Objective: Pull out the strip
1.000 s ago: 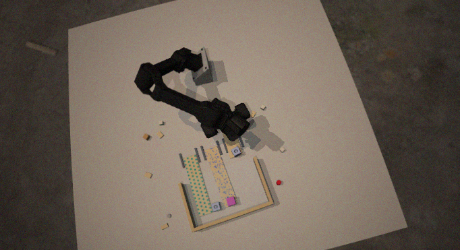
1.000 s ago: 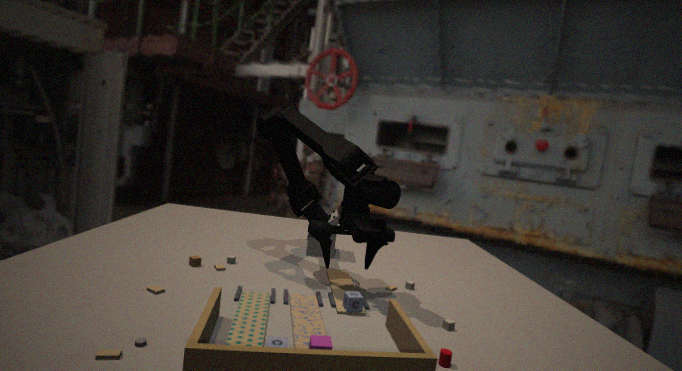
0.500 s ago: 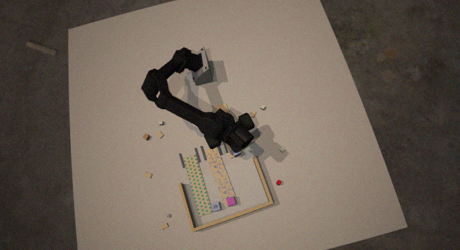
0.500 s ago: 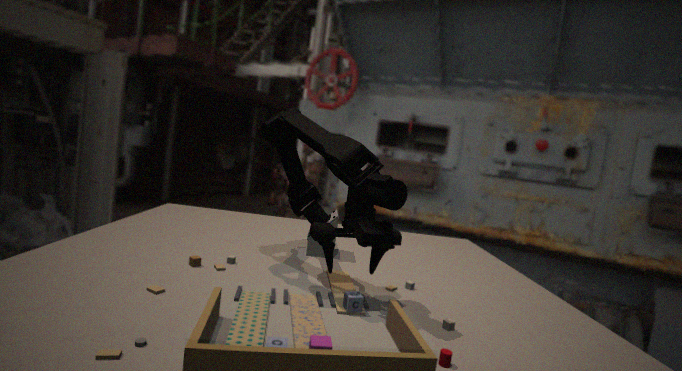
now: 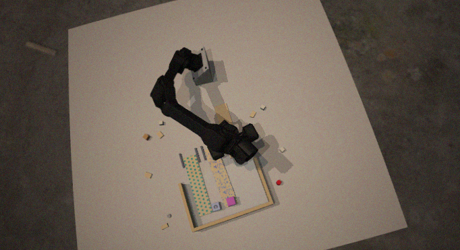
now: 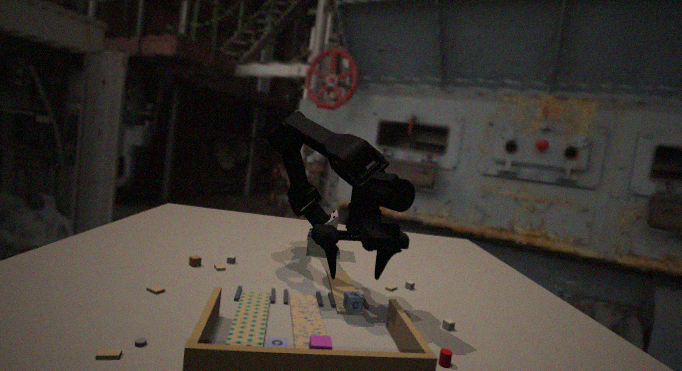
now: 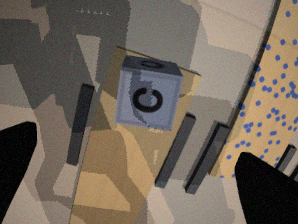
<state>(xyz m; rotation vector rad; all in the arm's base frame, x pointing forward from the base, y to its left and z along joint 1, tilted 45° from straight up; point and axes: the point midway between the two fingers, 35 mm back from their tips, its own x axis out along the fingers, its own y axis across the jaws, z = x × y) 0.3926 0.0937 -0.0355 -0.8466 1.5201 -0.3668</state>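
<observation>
In the top and wrist views, twelve o'clock is the picture's top. The pincer [image 6: 355, 278] [image 7: 139, 148] is wide open, with nothing held in it. It is held by the black arm [image 5: 189, 119] [image 6: 340, 147] above the bench [image 5: 111, 58] [image 6: 100, 287].

Below the pincer, the blue cube [image 6: 354, 301] [image 7: 147, 100] marked with a C is seen on the plain tan strip [image 5: 223, 112] [image 6: 345, 284] [image 7: 117, 160]. In the wrist view, it is placed near the strip's twelve o'clock end. In the top view, this cube is hidden by the arm, and part of the plain strip is seen at twelve o'clock from the tray [image 5: 233, 217] [image 6: 310, 352].

In the top view, the tray's open side is turned to twelve. Inside are seen the green-dotted strip [image 5: 195, 183] [image 6: 248, 317] and the blue-dotted strip [image 5: 220, 180] [image 6: 306, 312] [image 7: 275, 110]. A pink block [image 5: 231, 201] [image 6: 320, 342] is set at the blue-dotted strip's six o'clock end. Another blue block [image 5: 216, 206] [image 6: 277, 342] is seen at nine o'clock from it. A red peg [image 5: 278, 182] [image 6: 445, 358] is placed outside, at three o'clock from the tray.
</observation>
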